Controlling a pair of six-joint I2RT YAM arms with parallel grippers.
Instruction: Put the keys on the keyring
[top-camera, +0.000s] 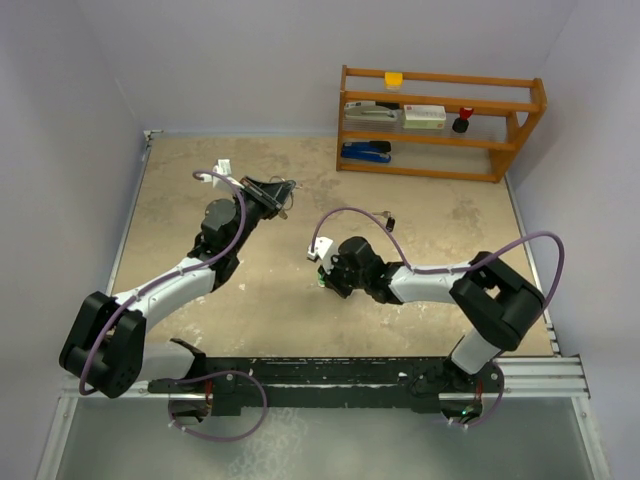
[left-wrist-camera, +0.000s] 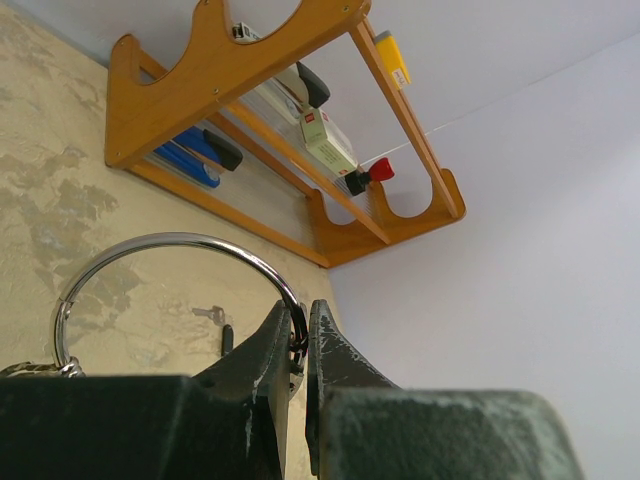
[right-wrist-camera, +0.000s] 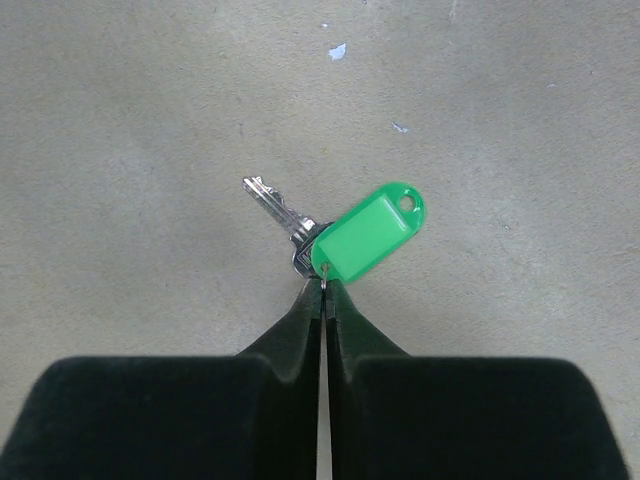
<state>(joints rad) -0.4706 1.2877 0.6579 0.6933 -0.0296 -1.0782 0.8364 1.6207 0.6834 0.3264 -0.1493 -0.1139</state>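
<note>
Robot lab: white-walled test table (top-camera: 450, 225)

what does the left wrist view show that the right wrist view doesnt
Only the left wrist view: the keyring, pinched in the left fingers, and the wooden rack by the wall. Only the right wrist view: the green key, gripped at the tips of the right fingers. Both: the table and a pair of dark fingers shut on something.
</note>
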